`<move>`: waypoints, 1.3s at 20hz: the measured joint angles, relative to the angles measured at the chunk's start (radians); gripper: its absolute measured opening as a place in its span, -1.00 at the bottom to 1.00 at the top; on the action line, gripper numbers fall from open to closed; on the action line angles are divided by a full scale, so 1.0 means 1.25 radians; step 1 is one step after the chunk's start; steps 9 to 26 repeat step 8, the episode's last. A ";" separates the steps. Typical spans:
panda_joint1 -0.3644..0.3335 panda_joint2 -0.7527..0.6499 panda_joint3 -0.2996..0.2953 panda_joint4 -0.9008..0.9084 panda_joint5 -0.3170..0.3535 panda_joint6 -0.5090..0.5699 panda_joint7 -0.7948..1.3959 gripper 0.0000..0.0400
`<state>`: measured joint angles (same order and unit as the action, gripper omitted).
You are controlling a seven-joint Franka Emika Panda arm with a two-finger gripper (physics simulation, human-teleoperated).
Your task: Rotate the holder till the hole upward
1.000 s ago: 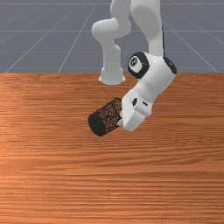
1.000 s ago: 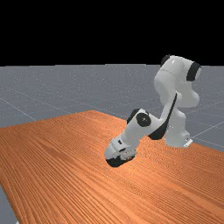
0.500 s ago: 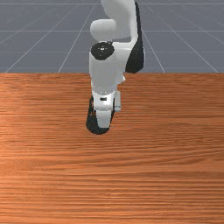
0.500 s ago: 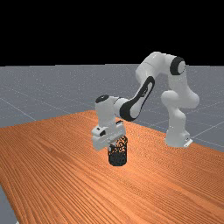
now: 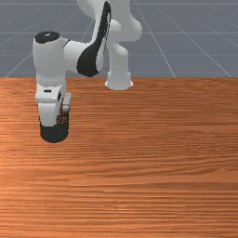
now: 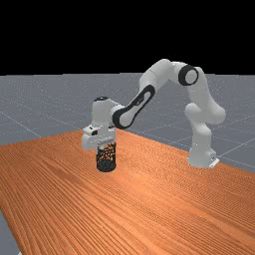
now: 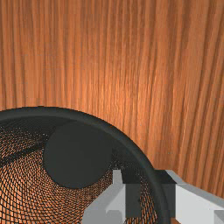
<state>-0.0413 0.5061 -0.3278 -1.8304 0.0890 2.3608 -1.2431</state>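
Far view: holder (image 6: 106,162) stands upright or very nearly so, dark base down, toward the front view's left part of the desk (image 5: 153,181). Wrist view looks in through the hole (image 7: 65,168), so hole is up; rotation judged essentially done. Hand (image 7: 146,199) at the rim (image 7: 40,112), one finger inside, one outside, only narrowly parted, pinching the mesh wall between them. Whether the base bears fully on the desk: cannot tell. Left to do, by my estimate: settle it flat, release, withdraw the arm (image 6: 155,77) straight up. Risk: a snagged inner finger could tip it.
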 joint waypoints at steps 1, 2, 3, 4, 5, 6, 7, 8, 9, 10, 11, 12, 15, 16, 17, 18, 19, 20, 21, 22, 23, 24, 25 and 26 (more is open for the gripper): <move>-0.009 0.007 -0.004 0.010 0.004 -0.005 0.004 -0.77; -0.020 0.013 -0.004 0.019 0.006 -0.007 -0.012 -0.77; -0.027 0.018 -0.001 0.017 0.008 0.005 -0.026 -0.26; -0.036 0.025 0.003 0.025 0.010 0.003 -0.046 0.29; -0.041 0.030 0.001 0.032 0.012 0.000 -0.045 0.57; -0.051 0.035 0.005 0.039 0.013 0.000 -0.068 0.74; -0.062 0.041 0.007 0.050 0.015 -0.003 -0.087 0.84; -0.079 0.057 0.011 0.083 0.056 -0.047 -0.051 0.90; -0.079 0.057 0.011 0.083 0.056 -0.047 -0.051 0.90; -0.079 0.057 0.011 0.083 0.056 -0.047 -0.051 0.90; -0.079 0.057 0.011 0.083 0.056 -0.047 -0.051 0.90; -0.079 0.057 0.011 0.083 0.056 -0.047 -0.051 0.90; -0.079 0.057 0.011 0.083 0.056 -0.047 -0.051 0.90; -0.079 0.057 0.011 0.083 0.056 -0.047 -0.051 0.90; -0.079 0.057 0.011 0.083 0.056 -0.047 -0.051 0.90; -0.079 0.057 0.011 0.083 0.056 -0.047 -0.051 0.90; -0.079 0.057 0.011 0.083 0.056 -0.047 -0.051 0.90; -0.079 0.057 0.011 0.083 0.056 -0.047 -0.051 0.90; -0.079 0.057 0.011 0.083 0.056 -0.047 -0.051 0.90; -0.079 0.057 0.011 0.083 0.056 -0.047 -0.051 0.90; -0.079 0.057 0.011 0.083 0.056 -0.047 -0.051 0.90; -0.079 0.057 0.011 0.083 0.056 -0.047 -0.051 0.90; -0.079 0.057 0.011 0.083 0.056 -0.047 -0.051 0.90; -0.079 0.057 0.011 0.083 0.056 -0.047 -0.051 0.90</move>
